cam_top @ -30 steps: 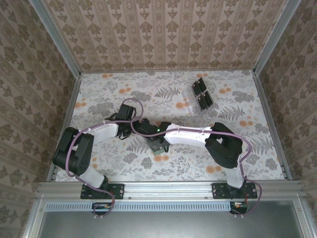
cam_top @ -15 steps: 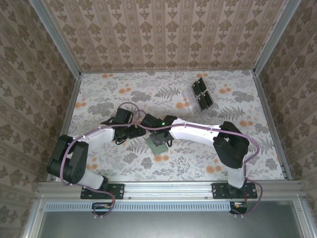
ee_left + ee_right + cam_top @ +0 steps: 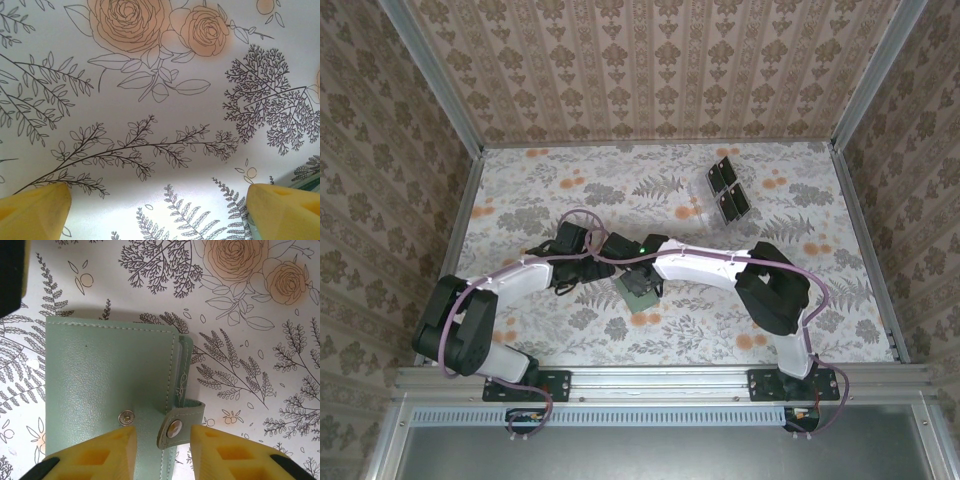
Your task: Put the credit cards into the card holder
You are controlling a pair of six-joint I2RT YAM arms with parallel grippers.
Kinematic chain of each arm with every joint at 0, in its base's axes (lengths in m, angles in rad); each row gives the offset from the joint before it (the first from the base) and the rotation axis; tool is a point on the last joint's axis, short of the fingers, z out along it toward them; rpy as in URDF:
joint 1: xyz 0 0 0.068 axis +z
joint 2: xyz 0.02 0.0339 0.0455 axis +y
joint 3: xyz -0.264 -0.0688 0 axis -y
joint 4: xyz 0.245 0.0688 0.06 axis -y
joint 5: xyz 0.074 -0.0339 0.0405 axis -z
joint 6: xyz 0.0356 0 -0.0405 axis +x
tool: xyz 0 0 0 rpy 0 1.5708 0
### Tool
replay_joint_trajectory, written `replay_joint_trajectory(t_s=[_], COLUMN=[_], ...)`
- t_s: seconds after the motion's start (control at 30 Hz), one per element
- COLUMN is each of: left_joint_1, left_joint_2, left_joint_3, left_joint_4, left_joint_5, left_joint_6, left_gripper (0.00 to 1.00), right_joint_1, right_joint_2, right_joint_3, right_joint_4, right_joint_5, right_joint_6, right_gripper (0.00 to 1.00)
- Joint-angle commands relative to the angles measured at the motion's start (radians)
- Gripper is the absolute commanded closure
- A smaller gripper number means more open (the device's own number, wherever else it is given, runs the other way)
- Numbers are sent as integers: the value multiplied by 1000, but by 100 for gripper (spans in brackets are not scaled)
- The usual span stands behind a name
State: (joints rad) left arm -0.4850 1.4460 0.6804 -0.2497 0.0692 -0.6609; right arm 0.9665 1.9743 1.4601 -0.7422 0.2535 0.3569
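The card holder (image 3: 110,385), a dull-green case, lies closed on the floral tablecloth, and its snap strap (image 3: 179,426) sticks up unfastened at the right edge. My right gripper (image 3: 163,432) hovers just above it, yellow fingers (image 3: 95,455) a narrow gap apart, the strap's tab between them and near the right finger. In the top view the card holder (image 3: 640,288) sits at the table's middle under the right gripper (image 3: 638,277). My left gripper (image 3: 160,200) stands wide open over bare cloth just left of it, nothing between its fingers. The credit cards are hidden.
A clear rack with dark square panels (image 3: 725,190) stands at the back right. Patterned walls enclose the table (image 3: 817,315) on three sides. The two arms come close together near the middle.
The right gripper's jaws have narrowed around the strap, and the card holder now shows beneath it. The left arm has shifted a little toward the front left.
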Motion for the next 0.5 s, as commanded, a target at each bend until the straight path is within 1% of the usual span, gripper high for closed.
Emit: replay_joint_trajectory(t_s=[0.0, 0.2, 0.33, 0.47], left_joint_1=[-15, -24, -32, -40], left_joint_2=[9, 19, 27, 36], left_joint_3=[-31, -30, -27, -24], left_joint_4=[-75, -67, -63, -61], left_joint_5=[23, 24, 22, 19], left_joint_6=[-41, -46, -49, -52], left_gripper=[0, 0, 0, 0], right_joint_1=[1, 0, -1, -4], right_joint_2=[21, 23, 16, 6], right_joint_3=[31, 31, 27, 23], right_joint_4=[-33, -31, -29, -27], right_joint_5=[15, 28, 33, 39], right_joint_6=[-19, -21, -21, -21], right_gripper=[67, 74, 75, 81])
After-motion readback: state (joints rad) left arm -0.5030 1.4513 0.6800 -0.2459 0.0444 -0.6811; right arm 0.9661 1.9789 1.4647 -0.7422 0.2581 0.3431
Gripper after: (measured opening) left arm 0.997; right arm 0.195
